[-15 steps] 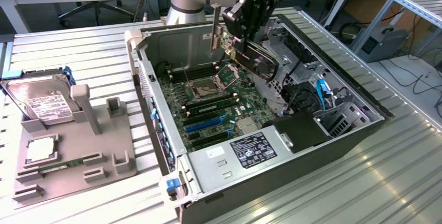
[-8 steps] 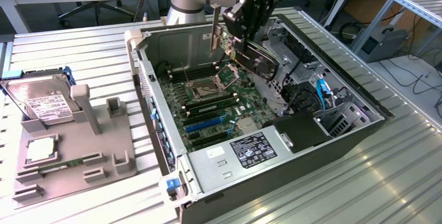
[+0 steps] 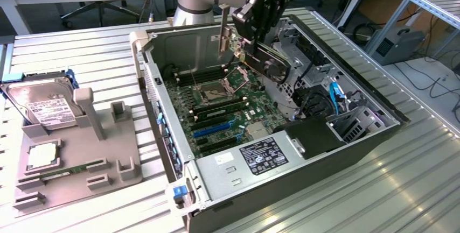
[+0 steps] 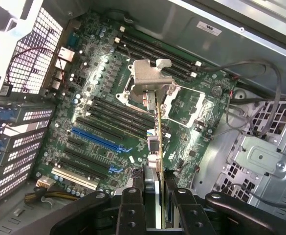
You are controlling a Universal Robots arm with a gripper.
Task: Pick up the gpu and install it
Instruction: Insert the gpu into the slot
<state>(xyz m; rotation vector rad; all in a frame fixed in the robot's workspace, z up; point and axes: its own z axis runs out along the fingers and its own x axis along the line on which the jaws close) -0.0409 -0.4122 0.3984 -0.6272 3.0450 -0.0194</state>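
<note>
While the open black-and-silver computer case (image 3: pixel 359 136) lies on its side on the ribbed metal table (image 3: pixel 86 55), the arm's dark gripper (image 3: pixel 253 31) hangs over its upper end, clenched on the gpu (image 3: pixel 270 61), a thin dark circuit card with a round black fan on one face and a silvery end bracket (image 4: pixel 150 78). The card is in the air, tilted, above the green motherboard (image 3: pixel 230 109) and clear of it. From the wrist view it runs edge-on between the fingers (image 4: pixel 133 208), bracket end farthest from them. The pick-up looks done and the carry to the board is in hand. Seating it, I judge, calls for lining the card's edge with the long blue expansion slot (image 4: pixel 96 139) and the bracket with the case's rear openings. A silver hard drive (image 3: pixel 43 106) and small green memory stick (image 3: pixel 61 173) rest on the grey holder (image 3: pixel 93 157) on the exterior view's left.
</note>
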